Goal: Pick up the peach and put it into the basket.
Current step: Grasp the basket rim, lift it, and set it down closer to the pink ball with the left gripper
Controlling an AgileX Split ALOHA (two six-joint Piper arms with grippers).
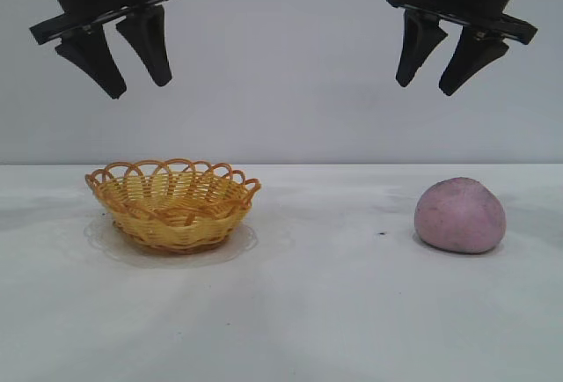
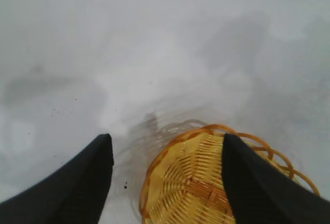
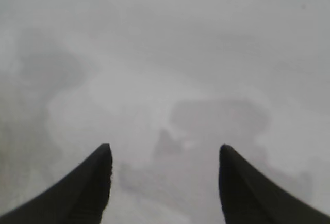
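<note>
Woven yellow basket (image 1: 172,205) with looped orange rim sitting on pale matte surface (image 1: 317,312); well apart, dull pink rounded peach (image 1: 460,215) resting. Hanging high above, left gripper (image 1: 137,74) and right gripper (image 1: 429,79), tapered black fingers (image 1: 157,43) spread apart, holding nothing.

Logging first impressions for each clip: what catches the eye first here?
The yellow basket with its orange looped rim stands out on the white table, left of centre and empty. The pink peach sits alone far right. Above, the left gripper and right gripper hang open, holding nothing.
</note>
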